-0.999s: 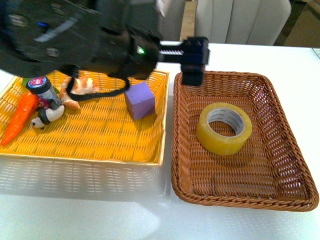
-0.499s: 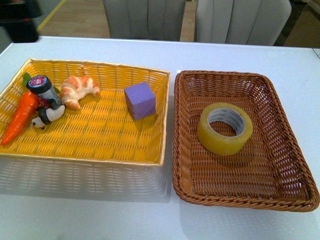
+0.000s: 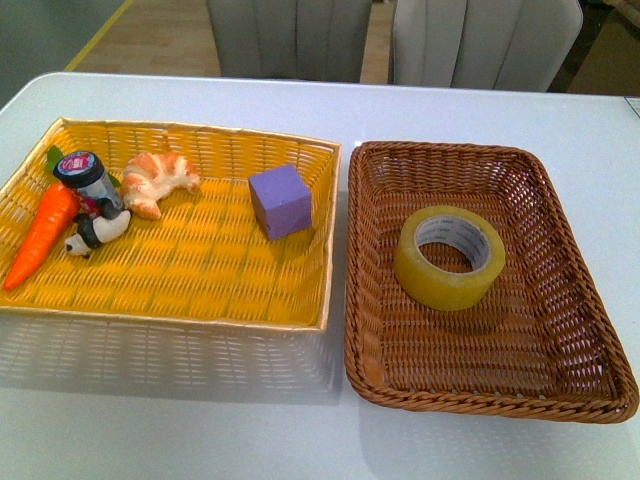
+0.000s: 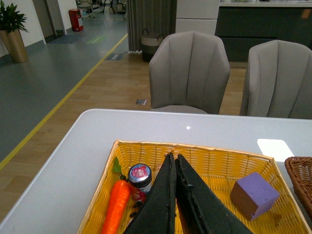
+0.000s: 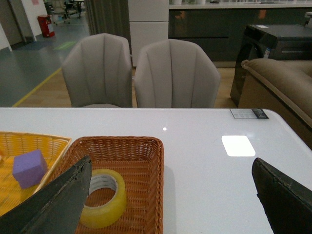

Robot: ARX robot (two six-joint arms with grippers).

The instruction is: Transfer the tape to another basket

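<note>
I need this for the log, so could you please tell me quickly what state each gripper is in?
Left gripper: closed, holding nothing, drawn back on the near side of the shallow yellow woven tray.
Right gripper: wide open, empty, drawn back on the near side of the brown wicker basket.

**Two baskets side by side on my bench**

From my front camera, the tray (image 3: 170, 300) sits left on the bench (image 3: 300, 440), the basket (image 3: 480, 395) just beside it on the right. The tape (image 3: 449, 256) lies flat in the basket, toward its middle. In the tray, the cube (image 3: 280, 200) rests near the right wall; the carrot (image 3: 42, 233), jar (image 3: 88, 180), panda figure (image 3: 95, 232) and croissant (image 3: 155, 182) cluster at the left. Two chairs (image 3: 290, 35) stand behind the bench.
</note>
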